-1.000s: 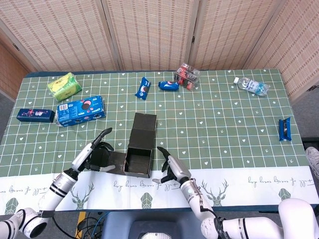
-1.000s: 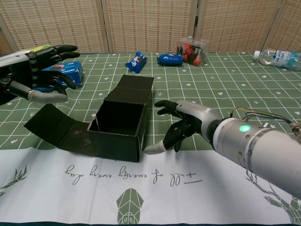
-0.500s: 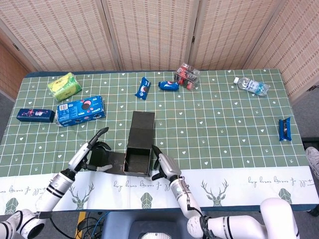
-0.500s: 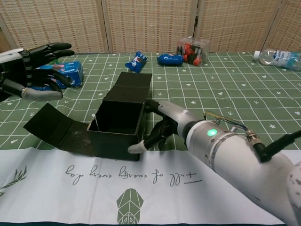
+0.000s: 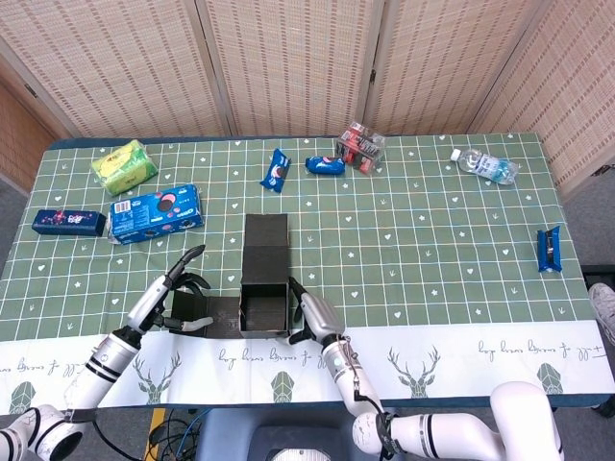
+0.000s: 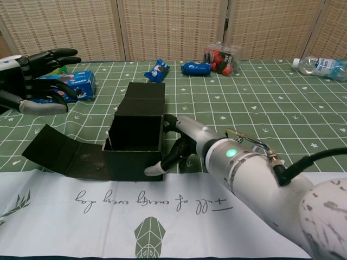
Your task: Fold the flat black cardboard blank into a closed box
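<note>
matte black cardboard box (image 6: 135, 145), half-built, top open, flaps out flat, near desk (image 5: 432, 250) front edge | right hand (image 6: 176, 146) fingers spread, pressed on its right wall | left hand (image 6: 32, 81) open, holding nothing, above left flap

- The head view looks steeply down from high above the near edge, taking in the whole green table (image 5: 432, 240) up to the woven screens (image 5: 288, 62) behind it.
- The chest view sits low and close at the near edge, angled down across the tabletop toward the same screens (image 6: 173, 27).
- Both share the black box (image 5: 265, 288) (image 6: 136, 138), the right hand (image 5: 309, 317) (image 6: 176, 149), the left hand (image 5: 175, 293) (image 6: 35, 78) and the far snacks.
</note>
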`<state>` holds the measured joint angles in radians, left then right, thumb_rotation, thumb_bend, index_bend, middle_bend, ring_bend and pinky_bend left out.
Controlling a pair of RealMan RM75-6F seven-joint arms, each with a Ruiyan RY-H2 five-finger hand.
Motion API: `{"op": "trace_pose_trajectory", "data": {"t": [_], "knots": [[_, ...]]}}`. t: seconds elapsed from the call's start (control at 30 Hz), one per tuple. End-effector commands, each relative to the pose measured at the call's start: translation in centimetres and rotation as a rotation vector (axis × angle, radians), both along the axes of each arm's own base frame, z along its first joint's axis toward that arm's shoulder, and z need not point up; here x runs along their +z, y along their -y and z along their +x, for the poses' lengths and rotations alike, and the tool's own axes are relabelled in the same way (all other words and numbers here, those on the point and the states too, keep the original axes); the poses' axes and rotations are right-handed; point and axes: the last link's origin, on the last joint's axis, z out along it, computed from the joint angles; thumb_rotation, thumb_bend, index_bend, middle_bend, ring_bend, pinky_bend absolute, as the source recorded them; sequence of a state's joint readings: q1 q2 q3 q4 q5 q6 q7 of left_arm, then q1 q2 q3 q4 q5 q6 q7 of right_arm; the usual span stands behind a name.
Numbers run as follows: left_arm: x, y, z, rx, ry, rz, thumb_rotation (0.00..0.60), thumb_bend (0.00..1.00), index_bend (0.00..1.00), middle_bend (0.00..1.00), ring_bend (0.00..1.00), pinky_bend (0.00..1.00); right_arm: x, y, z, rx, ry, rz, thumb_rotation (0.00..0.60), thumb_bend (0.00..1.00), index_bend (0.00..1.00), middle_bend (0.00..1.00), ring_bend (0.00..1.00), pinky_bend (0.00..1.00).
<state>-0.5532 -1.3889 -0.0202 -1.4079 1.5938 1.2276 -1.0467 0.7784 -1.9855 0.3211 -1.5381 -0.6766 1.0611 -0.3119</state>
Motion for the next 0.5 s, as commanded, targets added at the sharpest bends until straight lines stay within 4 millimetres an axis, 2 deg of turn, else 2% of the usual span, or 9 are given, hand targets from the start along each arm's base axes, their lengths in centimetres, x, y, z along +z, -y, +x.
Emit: {"op": "trace_pose_trajectory", "data": {"t": [0.03,0.1,0.17,0.37,0.5], "knots": [[-0.1,0.0,0.0,0.000,0.000,-0.002,0.600,0.15,0.03,0.01,0.36,0.43,-0.1,0.1,-0.1,0.006,-0.009,0.001,0.600,0.01,0.00,0.14,0.52,0.56],[-0.1,0.0,0.0,0.001,0.001,-0.002,0.600,0.15,0.03,0.01,0.36,0.43,-0.2,0.2,-0.1,0.012,-0.015,-0.003,0.600,0.03,0.00,0.17,0.52,0.56],[-0.1,-0.1,0.1,0.001,0.001,-0.001,0.600,0.15,0.03,0.01,0.36,0.43,-0.3,0.2,-0.1,0.013,-0.019,-0.006,0.600,0.08,0.02,0.20,0.51,0.56],[0.4,-0.2,0.0,0.011,0.011,0.040,0.600,0.15,0.04,0.01,0.37,0.43,-0.1,1.1,0.0,0.000,-0.006,-0.037,0.600,0.31,0.19,0.31,0.55,0.61],[1.1,-0.4,-0.1,0.045,0.026,0.113,0.600,0.15,0.09,0.01,0.48,0.43,0.8,1.7,-0.2,-0.023,0.032,-0.051,0.600,0.36,0.25,0.37,0.58,0.64]]}}
